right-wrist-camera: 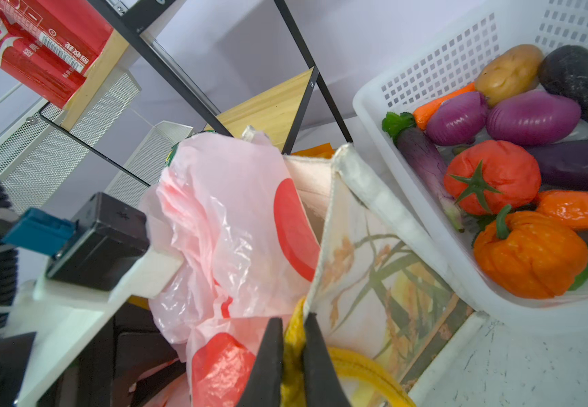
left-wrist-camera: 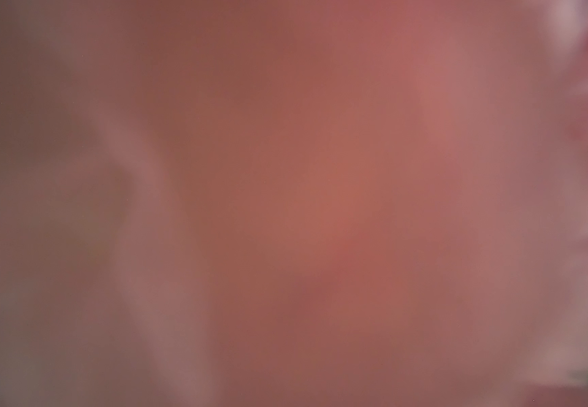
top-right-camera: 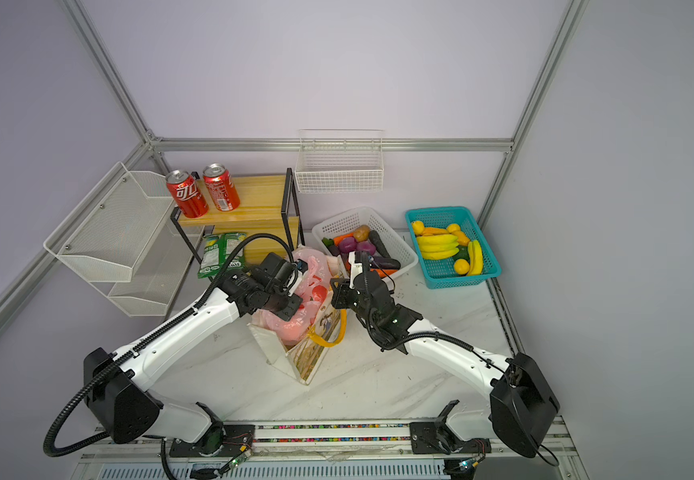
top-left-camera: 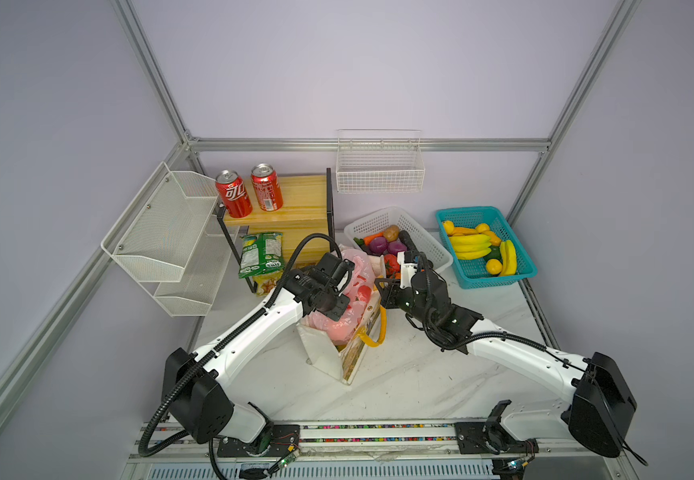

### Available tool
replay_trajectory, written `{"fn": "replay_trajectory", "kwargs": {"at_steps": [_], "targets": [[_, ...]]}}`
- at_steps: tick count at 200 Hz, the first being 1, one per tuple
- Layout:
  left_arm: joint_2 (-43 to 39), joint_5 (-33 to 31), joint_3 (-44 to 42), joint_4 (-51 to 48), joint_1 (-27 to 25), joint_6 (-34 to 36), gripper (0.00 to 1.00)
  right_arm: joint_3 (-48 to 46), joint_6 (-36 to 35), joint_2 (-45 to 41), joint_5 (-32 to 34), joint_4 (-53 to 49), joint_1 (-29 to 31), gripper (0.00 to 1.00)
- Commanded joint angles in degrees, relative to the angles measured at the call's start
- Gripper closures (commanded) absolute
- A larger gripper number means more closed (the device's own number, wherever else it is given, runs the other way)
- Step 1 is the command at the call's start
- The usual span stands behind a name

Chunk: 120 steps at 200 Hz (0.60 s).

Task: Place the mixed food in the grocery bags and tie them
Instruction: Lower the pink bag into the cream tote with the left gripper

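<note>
The cream canvas tote (top-left-camera: pixel 324 357) (top-right-camera: pixel 274 349) (right-wrist-camera: pixel 373 267) stands mid-table. The pink plastic bag (top-left-camera: pixel 361 270) (top-right-camera: pixel 316 270) (right-wrist-camera: pixel 222 218) is stuffed into its mouth and bulges above the rim. My left gripper (top-left-camera: pixel 347 307) is pushed into the pink bag, so its fingers are hidden. The left wrist view shows only blurred pink plastic (left-wrist-camera: pixel 320 197). My right gripper (top-left-camera: pixel 380 286) (top-right-camera: pixel 334 291) (right-wrist-camera: pixel 292 320) is shut on the tote's yellow handle (right-wrist-camera: pixel 355 366) (top-left-camera: pixel 372 338) at the rim. The pink plastic hides any mixed food in the bags.
Two red cola cans (top-left-camera: pixel 233 199) stand on a wooden shelf (top-left-camera: pixel 299 195) with a green crisp packet (top-left-camera: pixel 260 253) below. A white basket (top-left-camera: pixel 432 245) of vegetables sits just behind the tote and a teal basket (top-left-camera: pixel 524 257) of bananas beyond it. A wire rack (top-left-camera: pixel 158 232) hangs left.
</note>
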Motion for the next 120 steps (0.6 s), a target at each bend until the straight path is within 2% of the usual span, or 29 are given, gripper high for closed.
{"fn": "replay_trajectory", "kwargs": {"at_steps": [1,33,57,69,81,120], "targets": [[2.59,7.27,-3.11,-2.42,0.13,1.87,1.0,0.78,-0.7,-0.75,0.41,6.72,-0.61,0.96],[6.26,12.37,-4.05,-2.27,0.02,2.93,0.99,-2.41,0.24,-1.32,0.54,7.19,-0.61,0.96],[3.0,15.37,-3.61,0.77,0.01,2.37,0.89,-3.43,0.51,-1.45,0.63,6.95,-0.69,0.96],[0.22,16.82,-3.46,3.24,0.02,1.72,0.75,-3.62,0.42,-1.53,0.56,6.75,-0.69,0.96],[-2.2,16.28,-3.19,5.13,0.12,1.4,0.66,-4.22,0.51,-1.84,0.69,6.72,-0.7,0.96],[-8.38,7.89,-0.17,5.22,0.82,1.74,0.42,-5.35,0.59,-2.66,1.27,6.49,-0.69,0.96]]}}
